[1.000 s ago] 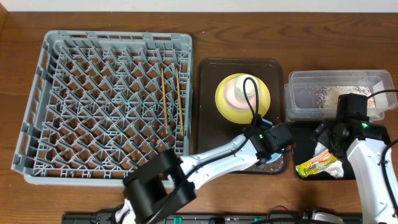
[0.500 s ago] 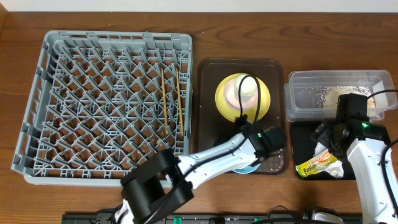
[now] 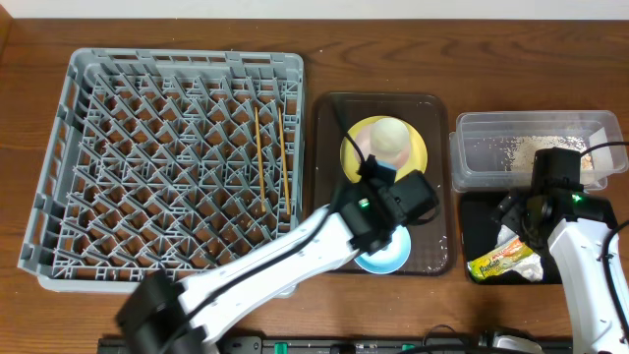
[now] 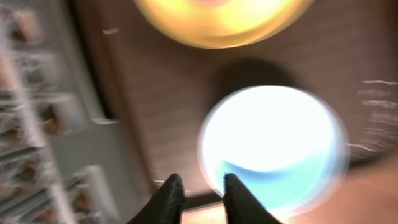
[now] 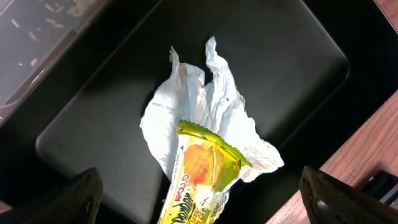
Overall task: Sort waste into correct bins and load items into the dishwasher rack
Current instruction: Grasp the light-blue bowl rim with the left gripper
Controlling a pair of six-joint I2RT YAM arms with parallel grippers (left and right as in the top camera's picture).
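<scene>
Table: dark wooden tabletop under everything, with both arms reaching in from the near edge.
Left gripper: the left gripper hangs over the near end of the dark brown flat tray. Its fingers sit close together with nothing between them. It looks like an empty gripper, as far as the blurred wrist view lets me see.
Blue bowl: at the near end of the tray, partly under the left arm.
Right gripper: the right gripper hovers above the shallow black tub, fingers spread wide, nothing between them.
Black tub: near right of the table. A crumpled white paper napkin lies inside it, and a small green-and-yellow snack wrapper lies on the napkin's near part.
Plate: a round yellow plate is on the far half of the tray. A small white cup stands at its middle, with the rim of a pale pink bowl showing just beside it.
Rack: a large square grey plastic rack fills the left side, just beside the tray. Two thin wooden chopsticks lie side by side on its grid near the right wall.
Clear tub: a rectangular clear plastic tub sits farthest back on the right, just behind the black tub. Whitish rice-like scraps are scattered on its bottom.
</scene>
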